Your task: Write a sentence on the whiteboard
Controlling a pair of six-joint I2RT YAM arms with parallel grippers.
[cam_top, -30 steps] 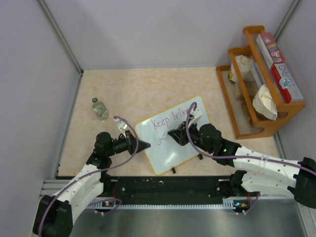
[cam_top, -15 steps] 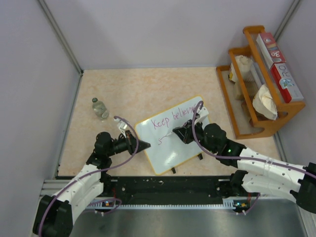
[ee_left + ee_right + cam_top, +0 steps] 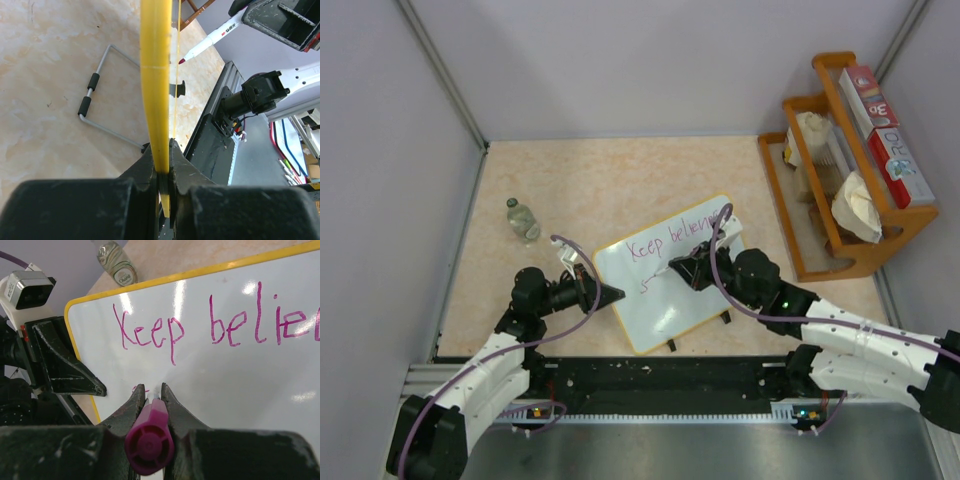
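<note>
Pale tabletop (image 3: 600, 180) is under the whiteboard (image 3: 670, 300), the left gripper (image 3: 162, 170) pinching its yellow rim (image 3: 155, 75), the right gripper (image 3: 152, 392) clamping a purple marker (image 3: 149, 440) and only beginning the sentence's (image 3: 150, 335) second line.

The right gripper (image 3: 152, 390) pinches a pink marker (image 3: 150, 440), its round back end facing us and its tip pointing at the whiteboard (image 3: 240, 385), below the pink words (image 3: 150, 332) "Keep belie". At 9 o'clock the left gripper (image 3: 92, 385) sits on the board's yellow edge. At 11 o'clock a small bottle (image 3: 117, 262) stands on the table (image 3: 200, 252).
</note>
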